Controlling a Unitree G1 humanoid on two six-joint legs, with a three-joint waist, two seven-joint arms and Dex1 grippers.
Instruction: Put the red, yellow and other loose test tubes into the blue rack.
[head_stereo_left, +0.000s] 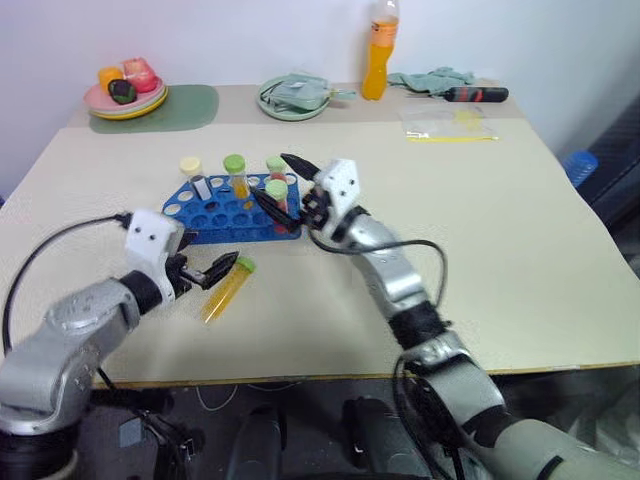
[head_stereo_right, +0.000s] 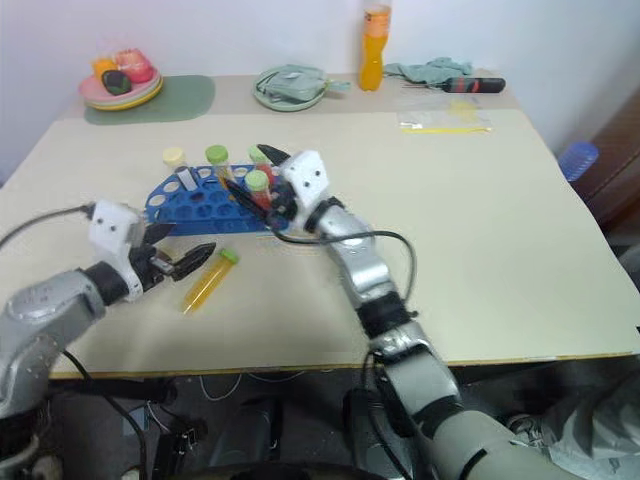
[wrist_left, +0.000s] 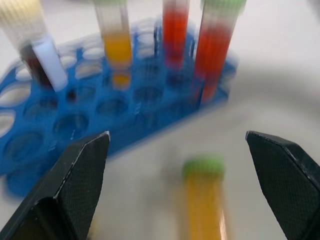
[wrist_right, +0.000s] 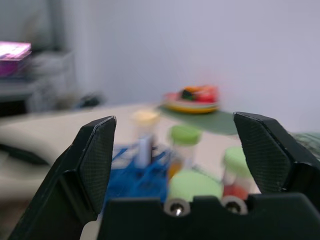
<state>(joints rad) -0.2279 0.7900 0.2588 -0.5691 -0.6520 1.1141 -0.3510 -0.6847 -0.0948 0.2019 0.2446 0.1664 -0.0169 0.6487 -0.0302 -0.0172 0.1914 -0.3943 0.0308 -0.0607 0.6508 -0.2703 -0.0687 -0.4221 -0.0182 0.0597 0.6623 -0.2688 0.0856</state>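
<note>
Head views: the bright blue plastic rectangular tube rack (head_stereo_left: 225, 212) stands on the beige bench (head_stereo_left: 500, 230), left of centre. Four capped tubes stand upright in it: one with a pale yellow cap (head_stereo_left: 190, 166), one green-capped with yellow liquid (head_stereo_left: 235, 170), and two green-capped with red liquid (head_stereo_left: 277, 190). A loose green-capped tube of yellow liquid (head_stereo_left: 229, 288) lies flat on the bench just in front of the rack. The left gripper (head_stereo_left: 215, 272) sits just beside this loose tube, fingers apart, holding nothing. The right gripper (head_stereo_left: 283, 183) hovers at the rack's right end, near the red tubes, fingers spread and empty.

Left wrist view: the two black fingers (wrist_left: 75, 185) stand wide apart. The loose yellow tube (wrist_left: 204, 200) lies between them, with the rack (wrist_left: 45, 145) beyond.

Right wrist view: the fingers (wrist_right: 95, 155) are wide apart; the rack (wrist_right: 135, 177) and green caps (wrist_right: 185, 135) show between them.
</note>
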